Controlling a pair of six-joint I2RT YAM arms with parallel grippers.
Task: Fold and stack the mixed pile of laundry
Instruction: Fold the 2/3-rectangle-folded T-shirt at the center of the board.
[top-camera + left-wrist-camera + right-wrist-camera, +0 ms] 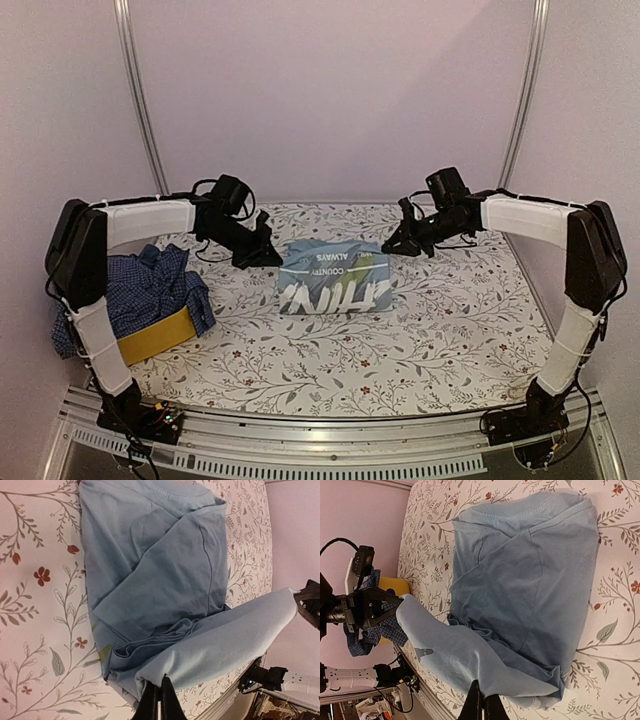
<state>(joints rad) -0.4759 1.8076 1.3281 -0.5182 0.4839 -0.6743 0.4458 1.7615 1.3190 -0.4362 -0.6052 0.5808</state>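
Step in hand: a fold of the T-shirt [335,280], which lies mid-table on the cover [450,340], between the two arms. Left claw [160,702] is clamped together on one end of a free edge; right claw [481,706] is clamped on the other end. Each wrist view shows the cloth running taut from its own fingers across to the opposite claw. The held flap is raised off the rest of the shirt, which lies flat beneath, already doubled with some creasing near the lifted part. From the top view both claws sit at the shirt's far side with the white print facing the camera. It is hard to tell there how high the held edge hangs above the layer below. The checked shirt [150,280] waits bunched in the basket [155,337] at the left, well apart and not yet folded, so the task looks early. Next move, as judged: both arms carry the edge together at matched pace, tension even, until it lines up over the opposite edge; lower it flat, then let go. Risk: uneven pull skews the fold or drags the lower layers along the cover.
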